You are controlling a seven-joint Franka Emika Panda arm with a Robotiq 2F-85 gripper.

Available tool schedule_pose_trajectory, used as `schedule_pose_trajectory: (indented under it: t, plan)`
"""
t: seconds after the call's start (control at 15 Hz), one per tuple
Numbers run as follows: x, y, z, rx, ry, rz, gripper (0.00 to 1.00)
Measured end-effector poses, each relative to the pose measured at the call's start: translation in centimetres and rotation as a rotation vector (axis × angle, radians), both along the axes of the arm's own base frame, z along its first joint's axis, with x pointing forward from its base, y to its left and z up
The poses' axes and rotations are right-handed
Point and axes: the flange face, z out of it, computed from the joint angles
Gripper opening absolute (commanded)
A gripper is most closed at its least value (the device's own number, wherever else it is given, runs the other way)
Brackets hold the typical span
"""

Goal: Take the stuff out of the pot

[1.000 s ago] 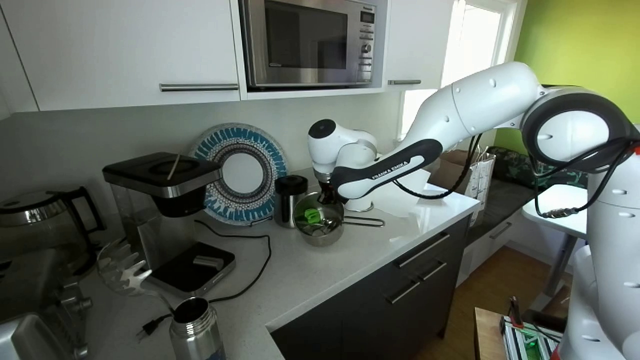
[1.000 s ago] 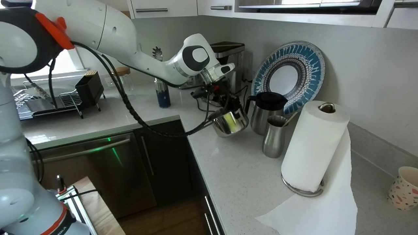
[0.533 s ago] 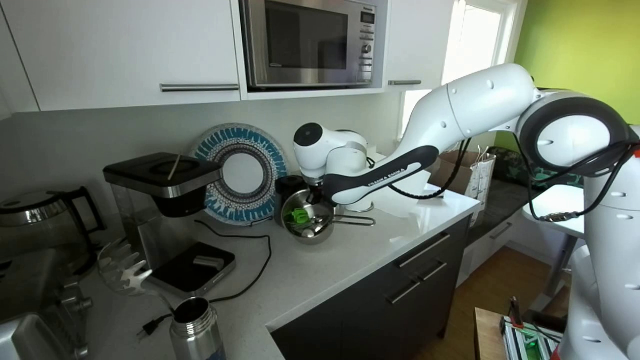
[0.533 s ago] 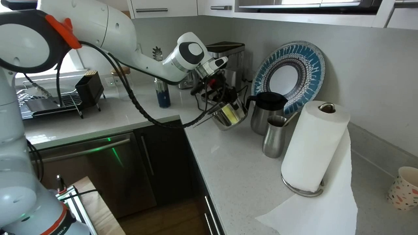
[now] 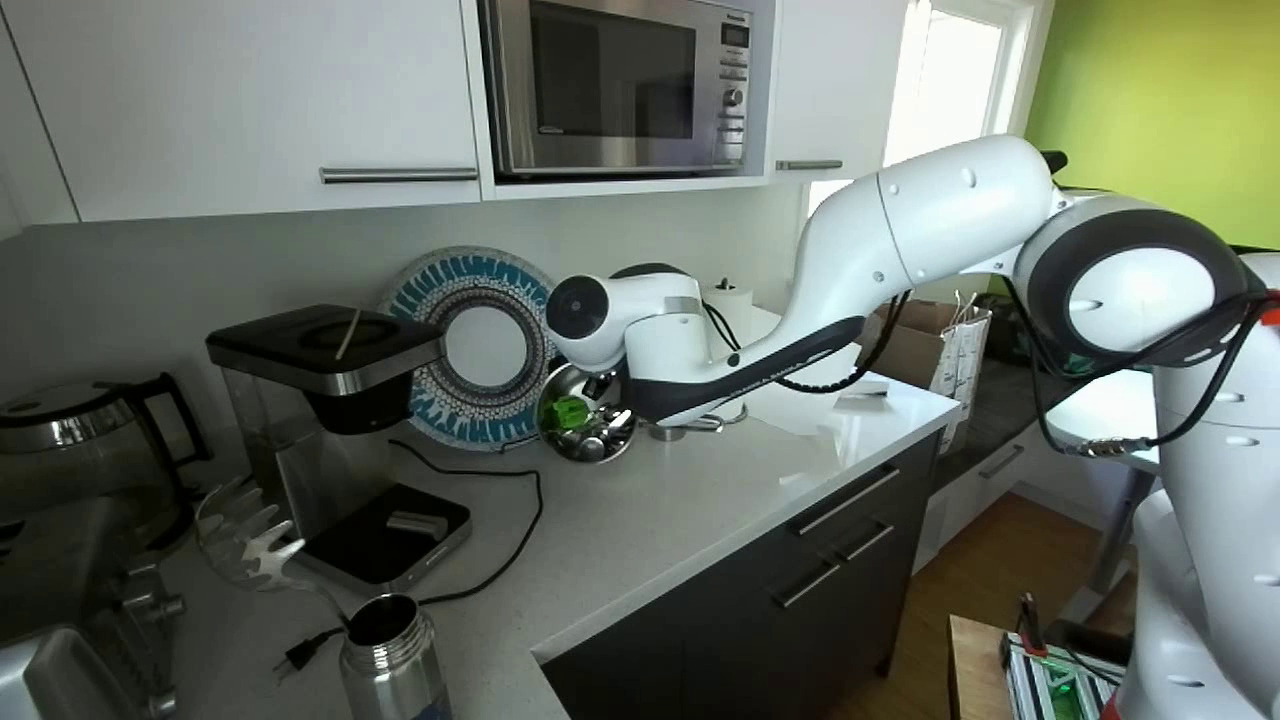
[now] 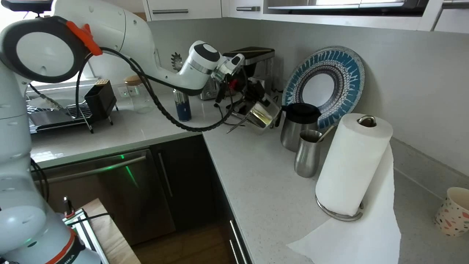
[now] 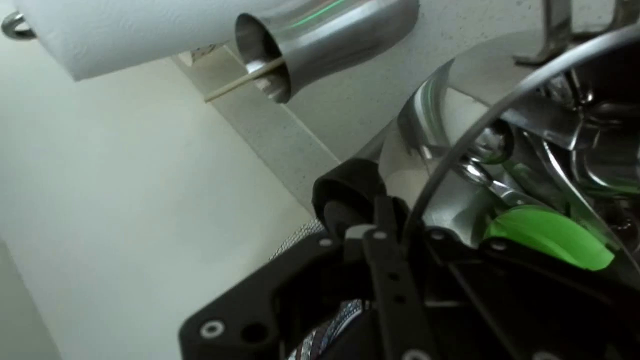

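The steel pot (image 6: 262,114) is tilted and held above the counter in both exterior views. Its mouth faces the camera in an exterior view, with its rim (image 5: 546,440) showing. The green stuff (image 5: 570,412) lies inside the pot among shiny metal utensils. In the wrist view the green stuff (image 7: 550,235) is partly behind the gripper's right side. My gripper (image 7: 400,220) is shut on the pot's rim, with the thin wall between its fingers. The fingertips are dark and partly hard to see in the wrist view. The pot's handle (image 6: 238,124) hangs toward the counter's edge.
A steel canister with a black lid (image 6: 300,126) stands close beside the pot. A steel jug (image 6: 307,157) and a paper towel roll (image 6: 351,165) stand nearer. A patterned plate (image 6: 322,84) leans on the wall. A coffee maker (image 5: 320,350) stands left in an exterior view.
The arm has carried the pot left and up toward the plate and coffee maker. The pot has tilted further, so more of its inside shows. The green stuff has stayed inside.
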Motion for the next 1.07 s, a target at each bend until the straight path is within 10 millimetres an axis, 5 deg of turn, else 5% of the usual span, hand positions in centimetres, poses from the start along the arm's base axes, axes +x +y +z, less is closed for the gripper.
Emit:
schedule_pose_trajectory:
  t: [0.27,1.07]
  plan:
    - [1.7,2.3,0.6,-0.136,-0.006,0.020,0.05]
    - [3.4,1.0,-2.7,-0.310,0.037,0.062,0.01]
